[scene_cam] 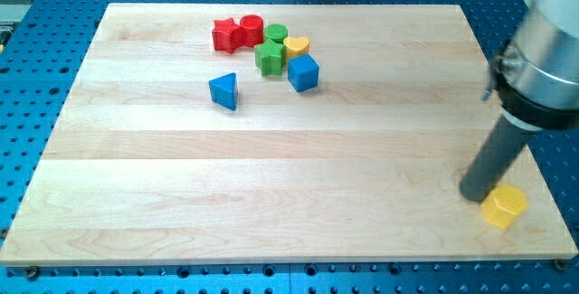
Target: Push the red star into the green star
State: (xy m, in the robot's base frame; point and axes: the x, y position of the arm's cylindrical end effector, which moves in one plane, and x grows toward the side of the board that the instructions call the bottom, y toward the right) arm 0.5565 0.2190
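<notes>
The red star (225,35) lies near the view's top, left of a red cylinder (251,30). The green star (270,57) lies just below and right of them, about a block's width from the red star. My tip (474,194) is at the view's lower right, far from both stars, touching or almost touching a yellow hexagonal block (504,206) on its upper left side.
A green cylinder (276,33), a yellow heart (297,46) and a blue cube (303,72) crowd the green star's right side. A blue triangle (223,90) lies below the red star. The wooden board (271,194) rests on a blue perforated table.
</notes>
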